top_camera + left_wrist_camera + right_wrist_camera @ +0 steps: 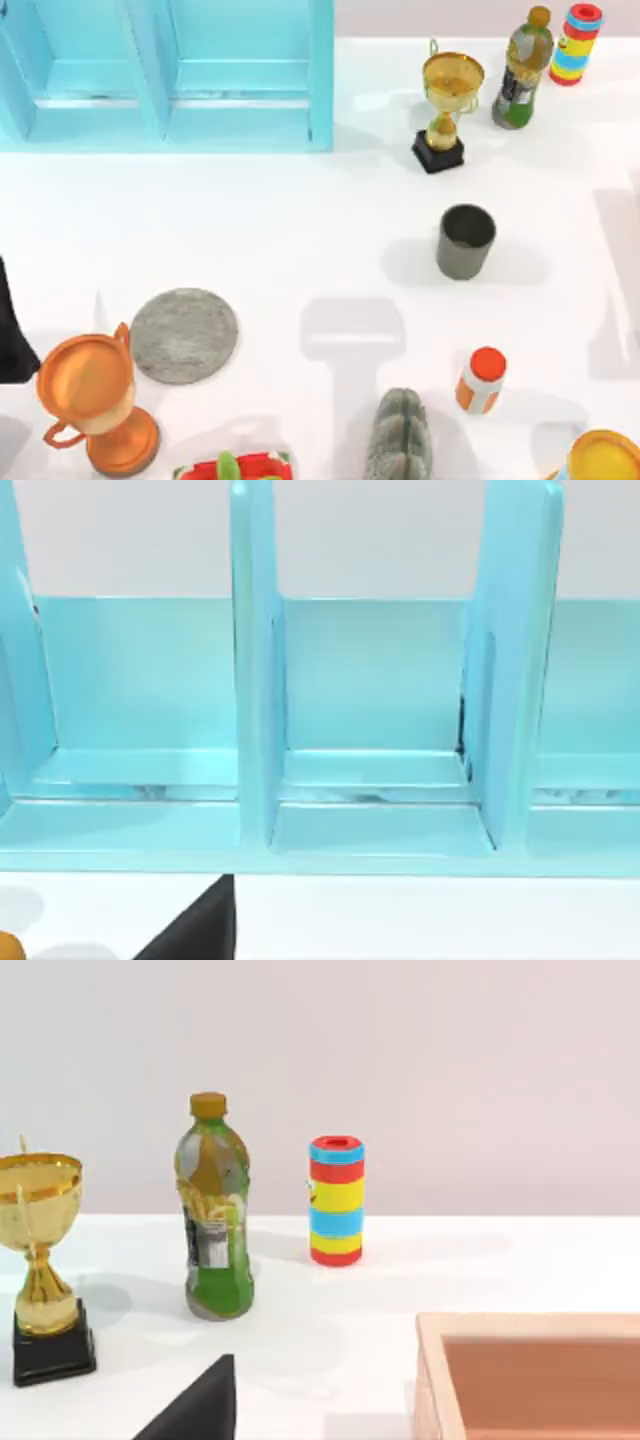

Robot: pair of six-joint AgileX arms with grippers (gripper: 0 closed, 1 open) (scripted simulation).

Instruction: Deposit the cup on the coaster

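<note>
The cup (466,240) stood upright on the white table (300,230), right of centre, open end up and dark inside, with nothing touching it. The coaster (184,335) lay flat well apart from it, toward the table's lower left. Just beside the coaster, almost at its edge, stood an orange trophy (95,400) with two handles.

Behind the cup, toward the back of the table, a gold trophy (447,100) sat on its black base. To its right were a green bottle (522,70) with a brownish cap and, near that, a striped can (575,42) in red, yellow and blue bands. The right wrist view looked across at these same three things, and a tan wooden box (530,1370) showed near the camera.

A light blue shelf (170,75) filled the back left of the table, its dividers standing upright; the left wrist view faced straight into its compartments.

Along the near edge were a small white bottle (481,380) with an orange cap, a grey ridged thing (400,435), a red and green item (235,467) cut off by the edge, and a yellow round thing (605,458) in the corner.

A dark part of the left arm (12,330) sat at the table's left edge. I could not tell how either gripper's fingers stood.
</note>
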